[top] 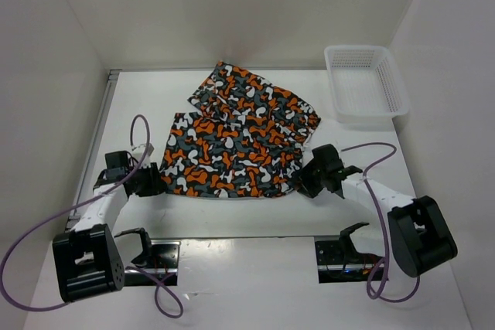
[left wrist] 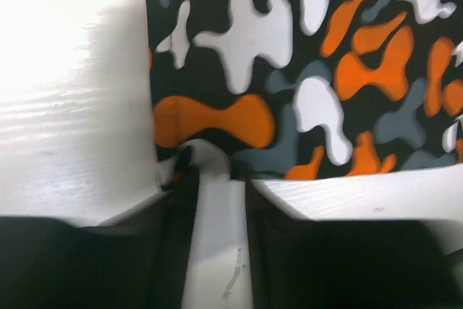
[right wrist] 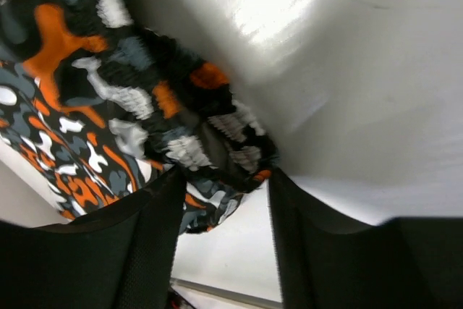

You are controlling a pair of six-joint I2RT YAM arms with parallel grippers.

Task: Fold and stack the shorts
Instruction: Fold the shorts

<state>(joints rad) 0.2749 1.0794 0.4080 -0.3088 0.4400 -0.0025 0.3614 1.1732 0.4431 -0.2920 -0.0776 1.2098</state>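
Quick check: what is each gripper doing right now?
Left gripper: opening at a corner of the shorts.
Right gripper: closing on the shorts' bunched waistband.

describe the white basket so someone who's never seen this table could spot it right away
Start at the white table and look to its far right corner, beside the right wall. The basket sits there: a shallow rectangular white plastic tray with mesh sides. It lies apart from the camouflage shorts, and unlike them it is rigid and plain white.

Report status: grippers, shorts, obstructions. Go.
Left gripper at the shorts' near-left corner, grip unclear. Right gripper closing on the gathered near-right edge. Shorts spread flat. Basket far right, clear of them.
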